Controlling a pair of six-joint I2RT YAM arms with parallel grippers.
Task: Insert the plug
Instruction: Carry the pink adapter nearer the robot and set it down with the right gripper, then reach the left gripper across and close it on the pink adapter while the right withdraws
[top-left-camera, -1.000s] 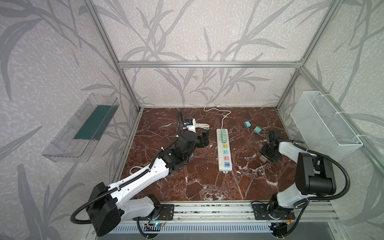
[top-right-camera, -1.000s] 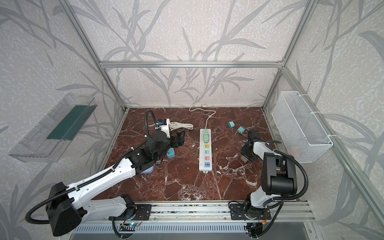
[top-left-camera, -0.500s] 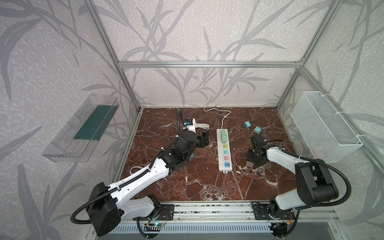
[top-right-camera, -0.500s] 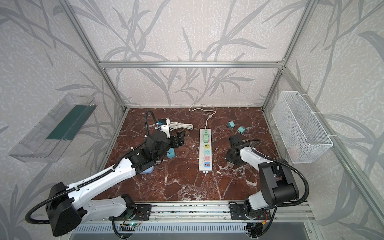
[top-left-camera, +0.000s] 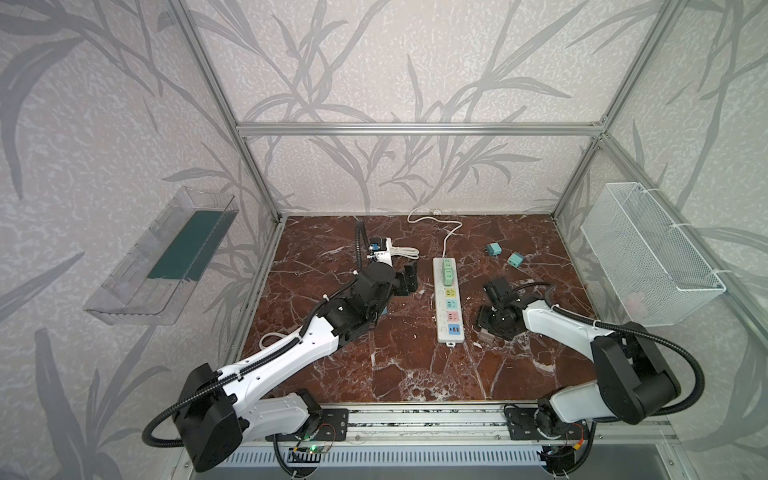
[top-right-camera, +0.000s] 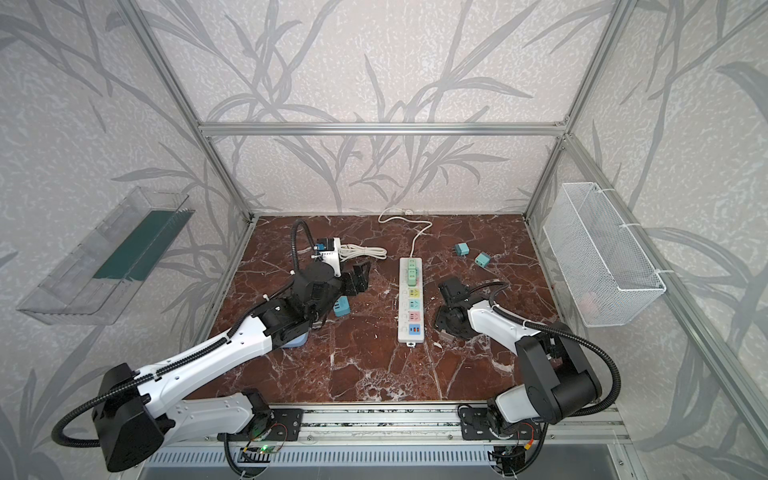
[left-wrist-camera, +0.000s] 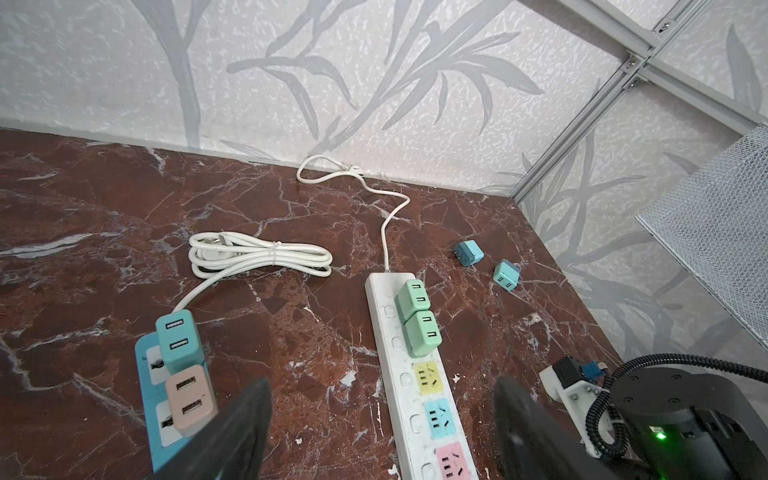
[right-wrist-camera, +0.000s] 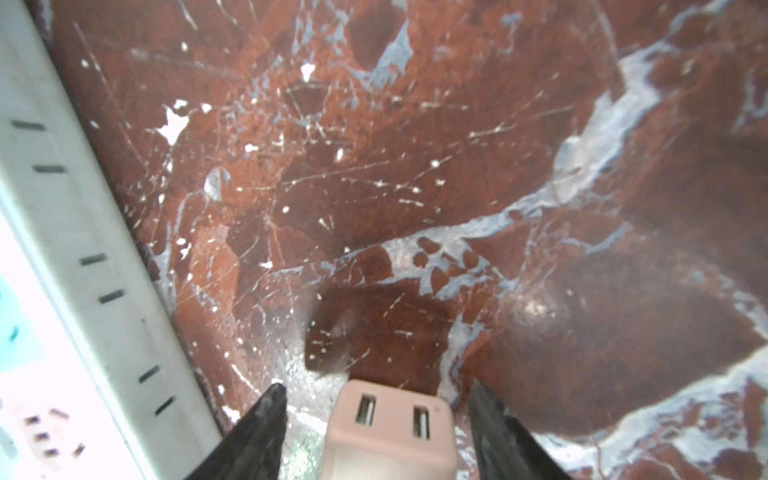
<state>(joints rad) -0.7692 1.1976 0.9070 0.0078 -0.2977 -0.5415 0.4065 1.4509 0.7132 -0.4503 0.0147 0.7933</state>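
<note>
A pink two-port plug (right-wrist-camera: 388, 428) sits between the fingers of my right gripper (right-wrist-camera: 376, 388), which is open, with a gap showing on each side of the plug. In both top views this gripper (top-left-camera: 484, 328) (top-right-camera: 444, 326) is low over the marble floor, just right of the white power strip (top-left-camera: 448, 299) (top-right-camera: 410, 299). Two green plugs (top-left-camera: 448, 272) fill the strip's far sockets; the yellow, blue and pink sockets (left-wrist-camera: 430, 378) are bare. My left gripper (top-left-camera: 405, 280) (left-wrist-camera: 380, 382) hangs wide open and empty left of the strip.
A blue power strip (left-wrist-camera: 147, 374) with a teal plug (left-wrist-camera: 178, 340) and a pink plug (left-wrist-camera: 191, 401) lies under the left arm. A coiled white cord (top-left-camera: 403, 250) and two loose teal plugs (top-left-camera: 493, 249) (top-left-camera: 515, 260) lie at the back. A wire basket (top-left-camera: 648, 257) hangs on the right wall.
The right gripper has travelled left toward the white power strip with the pink plug, and its jaws have opened off the plug. The left arm has not moved.
</note>
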